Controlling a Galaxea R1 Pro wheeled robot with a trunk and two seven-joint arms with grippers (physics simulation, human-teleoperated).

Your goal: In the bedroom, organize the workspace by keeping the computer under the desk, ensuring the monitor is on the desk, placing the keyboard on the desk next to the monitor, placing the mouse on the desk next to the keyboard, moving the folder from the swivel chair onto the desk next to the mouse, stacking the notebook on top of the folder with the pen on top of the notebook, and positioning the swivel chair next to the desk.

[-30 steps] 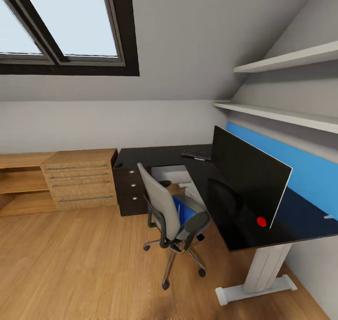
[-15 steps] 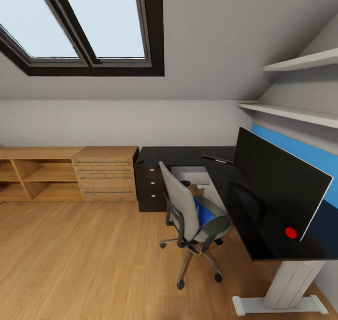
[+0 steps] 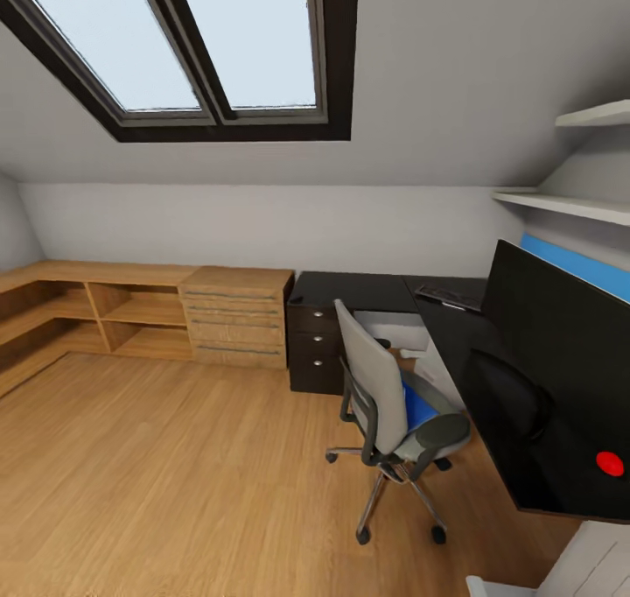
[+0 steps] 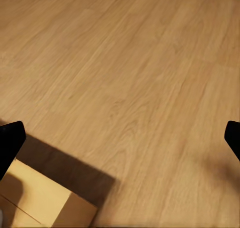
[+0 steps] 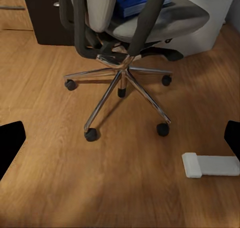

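**Head view swings left along the bedroom wall**

Head view now takes in more of the wooden shelving and dresser (image 3: 236, 315); the camera turned, nothing moved. Grey swivel chair (image 3: 385, 404) with bright blue folder (image 3: 416, 406) on its seat sits beside the glossy black desk (image 3: 354, 291); slim keyboard (image 3: 449, 296), black monitor (image 3: 560, 369) farther right. Both grippers (image 4: 120, 138) (image 5: 120, 138) spread wide, empty.

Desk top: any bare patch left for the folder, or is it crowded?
On the desk, the corner stretch above the drawers, short of the keyboard, is bare. The arm of the top in front of the monitor also looks bare apart from a round red object, but the swivel chair with the folder blocks that edge.
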